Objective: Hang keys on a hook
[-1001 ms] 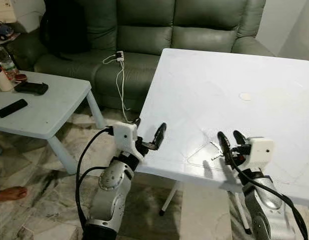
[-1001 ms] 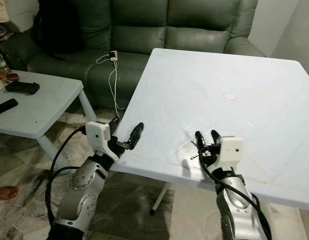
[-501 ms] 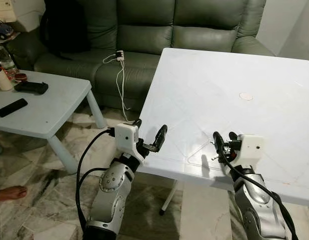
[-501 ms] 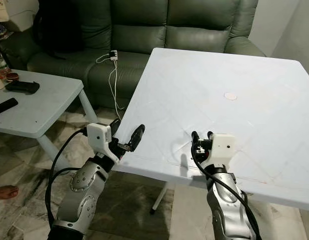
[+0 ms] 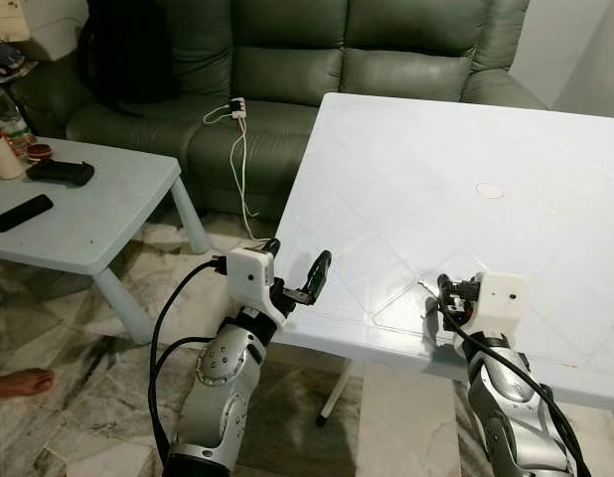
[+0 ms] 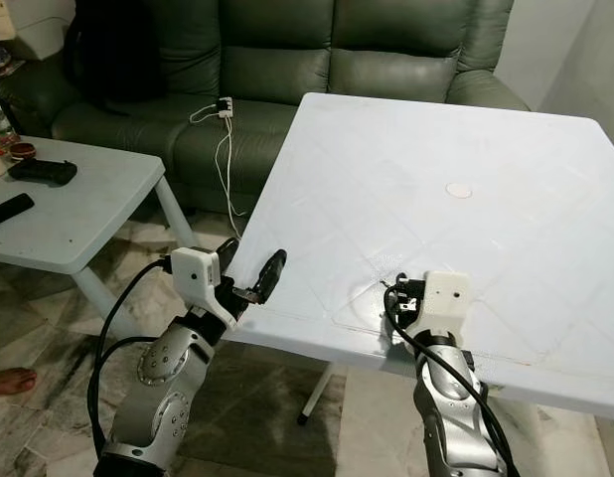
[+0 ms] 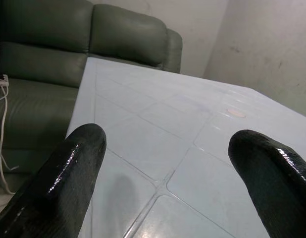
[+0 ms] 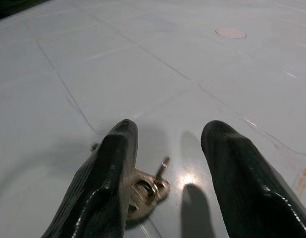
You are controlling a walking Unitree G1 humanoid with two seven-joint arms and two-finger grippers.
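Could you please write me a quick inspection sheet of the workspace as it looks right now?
Surface: white table, faint diamond grooves, round disc inset.
Job's things: keys on the table near its front edge; hook: nothing seen.
Clutter: remote and bottle on the side table.
Grippers: right gripper open, low over the keys; left gripper open at the table's edge.
Cables: white charger lead hanging off the sofa.
Surroundings: marble floor, a person's foot.

No text, label, brand, number or sign could be read anywhere, neither on the white counter (image 5: pixel 456 169) nor on the small things lying on the low side table (image 5: pixel 88 214).
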